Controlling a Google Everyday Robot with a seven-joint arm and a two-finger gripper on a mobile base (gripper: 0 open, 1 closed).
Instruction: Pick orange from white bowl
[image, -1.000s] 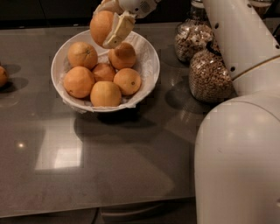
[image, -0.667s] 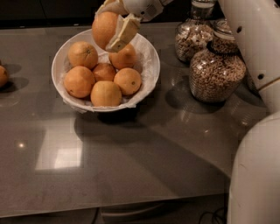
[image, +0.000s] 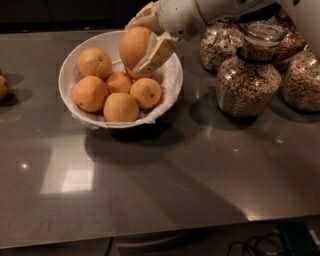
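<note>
The white bowl (image: 76, 64) with crinkled paper lining sits at the back left of the dark table and holds several oranges. My gripper (image: 141, 46) reaches in from the top and is shut on the large deep-orange orange (image: 134, 46), held above the bowl's back right part, clear of the other fruit. One cream finger (image: 156, 54) lies along the orange's right side; the other finger (image: 141, 16) curves over its top left.
Several glass jars of grain stand at the back right, the nearest (image: 248, 75) just right of the bowl. Another orange (image: 3, 87) lies at the table's left edge. The table's front edge runs along the bottom.
The gripper has stayed shut on the orange and moved it a little to the right above the bowl. The arm's large white body has swung out of the right side of the view, uncovering the jars.
</note>
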